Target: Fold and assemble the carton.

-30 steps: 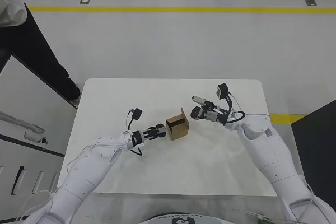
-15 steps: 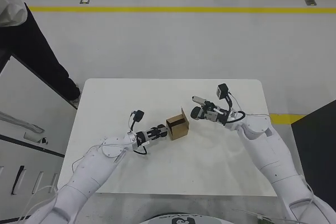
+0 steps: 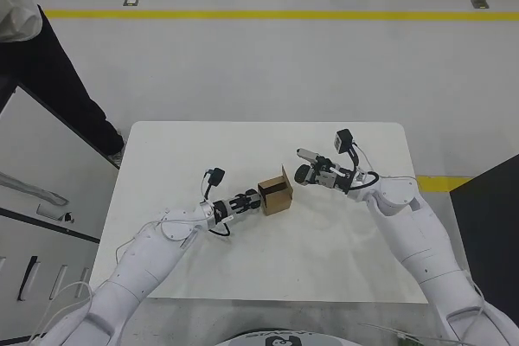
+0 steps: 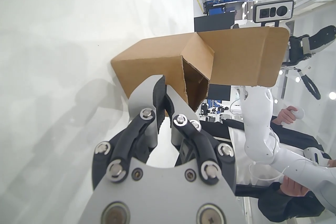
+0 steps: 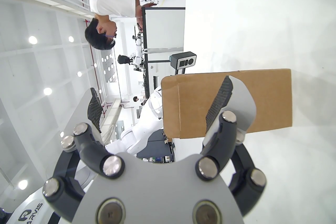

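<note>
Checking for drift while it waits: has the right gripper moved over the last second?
No. In the top view the right gripper sits at the same spot near the middle of the table, beside the carton.

carton (image 3: pixel 275 195) on table (image 3: pixel 346 259) centre

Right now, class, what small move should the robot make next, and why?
Probably the right gripper should push the carton's upright flap inward: the flap stands unfolded, the right jaws are open beside that wall, and the left gripper, jaws shut, braces the opposite side.
</note>
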